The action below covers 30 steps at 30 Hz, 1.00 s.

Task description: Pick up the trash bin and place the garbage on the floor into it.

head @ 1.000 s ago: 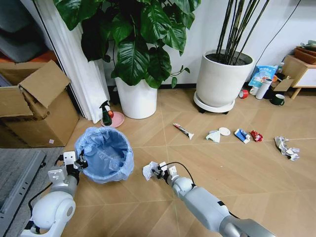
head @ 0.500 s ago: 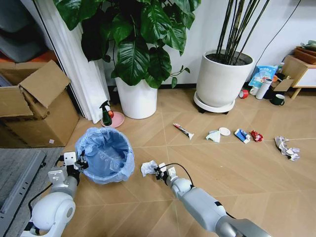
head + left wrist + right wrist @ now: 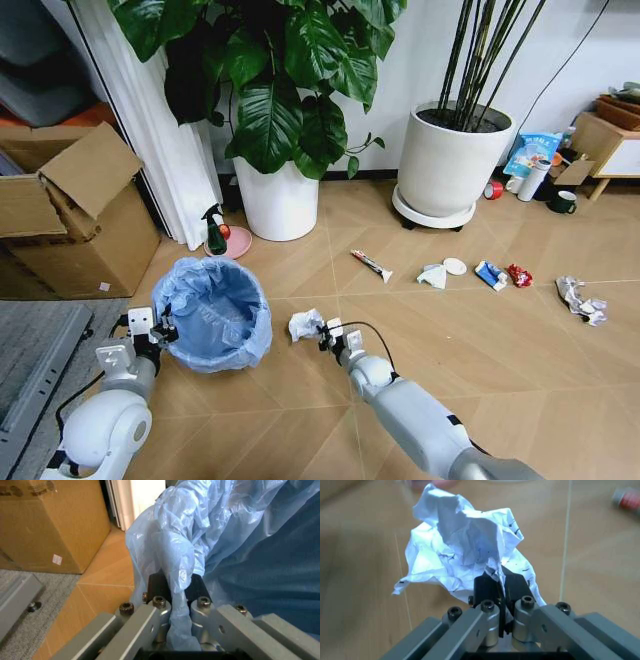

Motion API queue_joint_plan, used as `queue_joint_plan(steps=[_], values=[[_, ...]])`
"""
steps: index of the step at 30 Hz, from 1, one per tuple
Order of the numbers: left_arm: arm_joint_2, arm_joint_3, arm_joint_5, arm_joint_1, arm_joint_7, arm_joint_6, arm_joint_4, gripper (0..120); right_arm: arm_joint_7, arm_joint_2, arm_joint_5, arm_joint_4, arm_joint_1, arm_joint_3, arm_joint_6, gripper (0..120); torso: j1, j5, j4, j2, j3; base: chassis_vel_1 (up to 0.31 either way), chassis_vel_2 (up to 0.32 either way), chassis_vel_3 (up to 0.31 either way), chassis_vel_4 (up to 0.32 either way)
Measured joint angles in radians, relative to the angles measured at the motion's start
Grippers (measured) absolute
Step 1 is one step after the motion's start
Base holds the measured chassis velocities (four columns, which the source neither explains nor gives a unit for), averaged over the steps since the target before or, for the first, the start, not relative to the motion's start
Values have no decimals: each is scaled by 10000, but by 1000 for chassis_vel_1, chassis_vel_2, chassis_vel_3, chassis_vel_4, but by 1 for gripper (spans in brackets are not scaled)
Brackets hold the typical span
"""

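Left gripper (image 3: 179, 588): clamped on the light-blue bag at the trash bin (image 3: 213, 312) rim, arm extended low | Right gripper (image 3: 500, 583): closed on crumpled white paper (image 3: 305, 324), held just right of the bin, arm stretched forward | Remaining garbage (image 3: 497, 275): scattered on the floor (image 3: 520, 340).

Trash bin (image 3: 215, 315) body: hidden under the light-blue bag draped over it.
Bin in left wrist view: cut off by the picture's edge.
Crumpled paper (image 3: 465, 551) markings: too blurred to be read.
Red object (image 3: 627, 498): blurred, cut by the edge.
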Motion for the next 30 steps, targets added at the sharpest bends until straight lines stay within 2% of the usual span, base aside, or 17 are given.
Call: queue_joint_plan(steps=[3, 8, 11, 13, 15, 16, 20, 24, 29, 30], values=[[134, 54, -184, -93, 4, 450, 4, 0, 273, -555, 354, 1438, 106, 5, -156, 0, 0, -2, 0, 0, -1, 0, 0, 0, 0], [300, 132, -504, -251, 5, 790, 112, 0, 498, -1055, 679, 2614, 265, -6, -271, 0, 0, 1, 0, 0, 0, 0, 0, 0, 0], [603, 353, -1170, -686, 4, 1306, 377, 0, 793, -1732, 1203, 4106, 718, 24, -477, 0, 1, -1, 0, -1, 1, 0, 0, 0, 0], [682, 417, -1270, -796, 5, 1391, 413, 0, 863, -1967, 1396, 4546, 876, -66, -558, 0, 0, -1, 0, 0, 0, 0, 0, 0, 0], [848, 562, -1477, -1007, 3, 1583, 447, 0, 1156, -2505, 2127, 5681, 1218, -487, -842, 0, 0, 1, -4, 0, 0, 0, 0, 0, 0], [848, 562, -1477, -1007, 3, 1583, 447, 0, 1156, -2505, 2127, 5681, 1218, -487, -842, 0, 0, 1, -4, 0, 0, 0, 0, 0, 0], [1156, 811, -1692, -1175, 74, 1910, 515, 0, 1616, -2904, 3132, 7169, 1668, -1419, -1236, 0, 0, 0, 1, 0, 0, 0, 0, 0, 0], [1304, 882, -1803, -1291, 222, 2114, 604, 0, 1857, -2963, 3486, 7695, 1793, -1919, -1330, 0, 0, -1, 3, 0, 0, 0, 0, 0, 0], [1533, 857, -2526, -1543, 159, 2743, 720, 0, 2022, -3289, 3700, 8505, 1829, -3254, -1449, 0, 0, -1, 1, 0, 0, 0, 0, 0, 0], [1533, 857, -2526, -1543, 159, 2743, 720, 0, 2022, -3289, 3700, 8505, 1829, -3254, -1449, 0, 0, -1, 1, 0, 0, 0, 0, 0, 0]])
